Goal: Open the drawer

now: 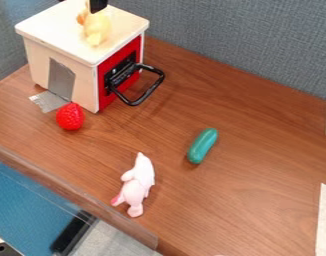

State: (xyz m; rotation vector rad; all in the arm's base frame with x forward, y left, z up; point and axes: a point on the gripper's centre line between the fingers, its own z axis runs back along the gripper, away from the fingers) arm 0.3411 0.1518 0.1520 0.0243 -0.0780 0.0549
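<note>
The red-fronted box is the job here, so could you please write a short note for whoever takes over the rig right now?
Hand: at the view's top edge, by the yellow toy on the box; open or shut, and touching the toy or not, I cannot tell.
Job's things: red drawer front on the box's right side, black handle jutting out over the table.
Done: nothing visible; the drawer looks shut.
Left: bring the hand to the handle, take hold, pull the drawer out.

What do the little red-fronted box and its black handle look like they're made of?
The box seems wooden, from its matte, pale tan side panel, with a red painted-looking front. The handle is smooth and slightly glossy, so plastic or coated metal.
</note>
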